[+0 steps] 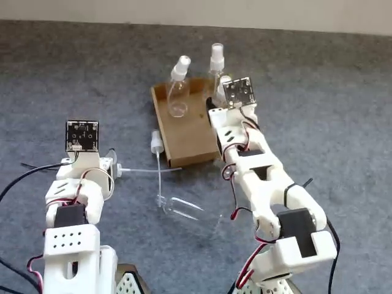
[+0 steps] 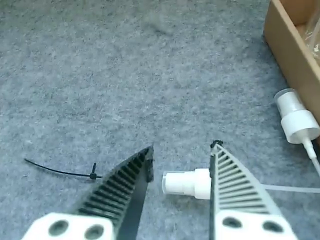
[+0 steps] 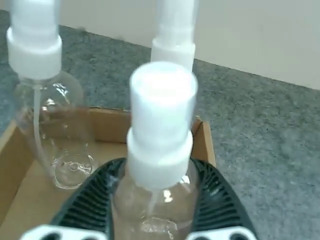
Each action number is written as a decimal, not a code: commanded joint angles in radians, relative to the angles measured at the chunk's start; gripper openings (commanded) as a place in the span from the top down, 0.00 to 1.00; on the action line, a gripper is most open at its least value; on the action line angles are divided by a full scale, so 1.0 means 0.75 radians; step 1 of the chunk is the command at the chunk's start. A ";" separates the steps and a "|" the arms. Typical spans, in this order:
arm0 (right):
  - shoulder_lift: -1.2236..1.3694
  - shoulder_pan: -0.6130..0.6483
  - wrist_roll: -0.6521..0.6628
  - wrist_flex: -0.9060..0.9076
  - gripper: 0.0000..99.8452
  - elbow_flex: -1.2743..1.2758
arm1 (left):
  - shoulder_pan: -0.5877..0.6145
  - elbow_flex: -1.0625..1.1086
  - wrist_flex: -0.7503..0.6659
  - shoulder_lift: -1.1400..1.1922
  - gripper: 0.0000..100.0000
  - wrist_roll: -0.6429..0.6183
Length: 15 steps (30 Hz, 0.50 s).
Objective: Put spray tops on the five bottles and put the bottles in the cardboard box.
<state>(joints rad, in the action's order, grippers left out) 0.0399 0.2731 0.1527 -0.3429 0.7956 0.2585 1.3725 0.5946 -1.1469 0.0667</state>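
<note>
Clasping capped bottle (image 3: 161,115), right hand (image 3: 160,170), at cardboard box (image 3: 107,125)

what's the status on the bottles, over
Left gripper open above a loose top. Right gripper shut on a capped bottle at the box. One bare bottle lying on the carpet; nothing in the way.

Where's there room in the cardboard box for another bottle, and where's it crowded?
Free: the near half of the cardboard box, between the standing bottle and the near wall; also carpet left of it. Crowded: the far end, where the right gripper holds another bottle.
</note>
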 commanded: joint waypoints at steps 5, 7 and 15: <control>-0.003 -0.009 -0.006 -0.005 0.96 -0.019 | 0.009 -0.005 -0.033 -0.013 0.82 0.006; -0.003 -0.007 -0.006 -0.005 0.91 -0.019 | 0.009 -0.005 -0.033 -0.013 0.82 0.006; -0.005 -0.007 -0.006 0.003 0.83 -0.019 | 0.009 -0.005 -0.033 -0.013 0.82 0.006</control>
<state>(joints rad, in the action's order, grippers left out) 0.0399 0.2793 0.1527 -0.3429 0.7956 0.2585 1.3725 0.5946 -1.1469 0.0667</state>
